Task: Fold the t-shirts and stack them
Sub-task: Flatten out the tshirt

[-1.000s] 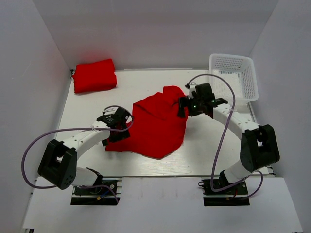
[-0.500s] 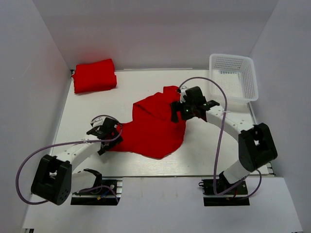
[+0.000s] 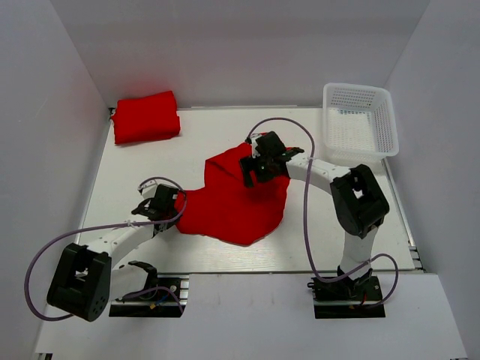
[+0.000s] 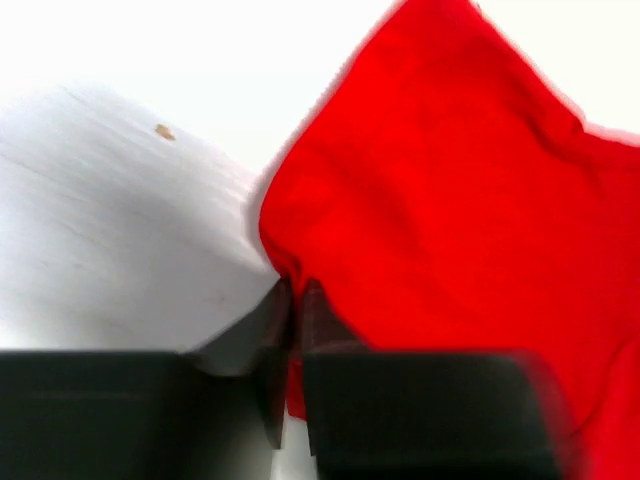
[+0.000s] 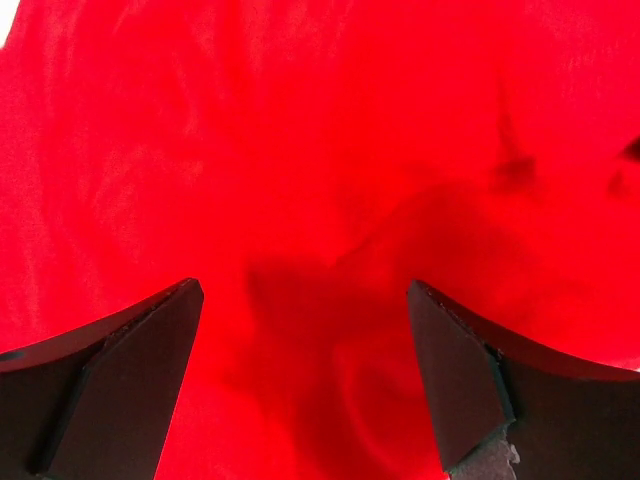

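Observation:
A crumpled red t-shirt (image 3: 232,201) lies in the middle of the white table (image 3: 142,169). My left gripper (image 3: 169,207) sits at its left corner, shut on a pinch of the cloth. In the left wrist view the two fingers (image 4: 296,292) meet on the t-shirt's (image 4: 450,200) edge just above the table. My right gripper (image 3: 259,166) hovers over the shirt's far part, open. Only red cloth (image 5: 320,150) fills the wide gap in the right gripper (image 5: 305,300). A second t-shirt (image 3: 146,117) lies folded at the back left corner.
A white lattice basket (image 3: 360,120) stands at the back right, apart from the shirt. White walls close in the table on the left, back and right. The right arm's cable (image 3: 306,172) loops above the table.
My left gripper slid toward the near left to the shirt's corner and shut on it. My right gripper moved left over the shirt, still open. The shirt's top lies as it did before.

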`<action>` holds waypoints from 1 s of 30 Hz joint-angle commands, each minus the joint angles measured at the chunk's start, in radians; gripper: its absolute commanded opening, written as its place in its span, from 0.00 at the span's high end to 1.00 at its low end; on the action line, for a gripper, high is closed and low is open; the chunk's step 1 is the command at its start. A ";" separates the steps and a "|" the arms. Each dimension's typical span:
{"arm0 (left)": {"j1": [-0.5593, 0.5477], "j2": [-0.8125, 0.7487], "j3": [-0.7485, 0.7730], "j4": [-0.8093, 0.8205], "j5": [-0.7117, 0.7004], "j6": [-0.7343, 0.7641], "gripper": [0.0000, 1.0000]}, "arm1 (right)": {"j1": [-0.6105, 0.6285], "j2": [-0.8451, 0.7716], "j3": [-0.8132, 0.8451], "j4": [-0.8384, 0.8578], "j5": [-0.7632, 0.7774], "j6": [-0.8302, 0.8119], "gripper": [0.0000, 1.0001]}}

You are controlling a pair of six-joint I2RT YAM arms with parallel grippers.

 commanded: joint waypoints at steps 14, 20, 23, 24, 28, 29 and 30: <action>0.003 -0.031 -0.016 -0.037 0.005 0.039 1.00 | 0.047 0.163 0.159 -0.052 0.193 0.087 0.20; 0.003 -0.052 -0.016 -0.046 0.005 0.048 1.00 | 0.058 0.152 0.111 0.009 0.148 0.107 0.39; 0.003 -0.052 -0.016 -0.046 0.005 0.048 1.00 | 0.058 0.155 0.117 0.037 0.119 0.104 0.49; 0.003 -0.052 -0.016 -0.046 0.005 0.048 1.00 | 0.058 0.162 0.121 0.037 0.116 0.101 0.49; 0.003 -0.061 -0.016 -0.055 -0.004 0.057 1.00 | 0.056 0.180 0.148 0.029 0.121 0.105 0.59; 0.003 -0.072 -0.016 -0.055 -0.004 0.057 1.00 | 0.056 0.181 0.150 0.031 0.124 0.105 0.71; 0.003 -0.072 -0.016 -0.055 -0.004 0.057 1.00 | 0.058 0.183 0.147 0.032 0.125 0.104 0.75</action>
